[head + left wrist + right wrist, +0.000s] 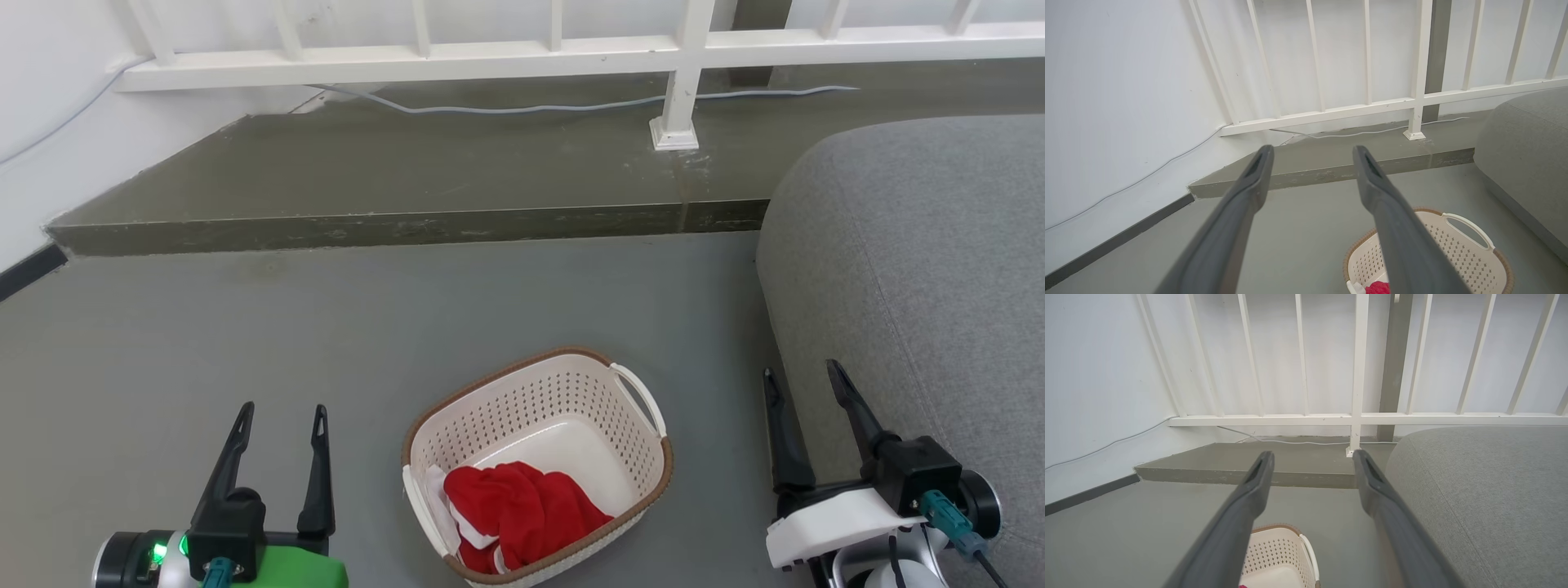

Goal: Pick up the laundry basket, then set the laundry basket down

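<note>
The laundry basket (563, 404), cream-white with perforated walls and a brown rim, stands on the grey floor between my two arms, with red cloth (522, 506) inside. My left gripper (282, 412) is open to the basket's left, apart from it. To the basket's right, beside the sofa, my right gripper (804, 371) is also open and empty. The left wrist view has the basket (1457, 249) low on the right behind the open left gripper (1312, 151). In the right wrist view the basket (1282, 555) sits at the bottom, below the open right gripper (1312, 455).
A grey sofa (922, 286) fills the right side, close to my right arm. A raised concrete step (408, 224) with a white railing (490, 61) and a loose cable (506, 106) runs across the back. A white wall (57, 122) stands at the left.
</note>
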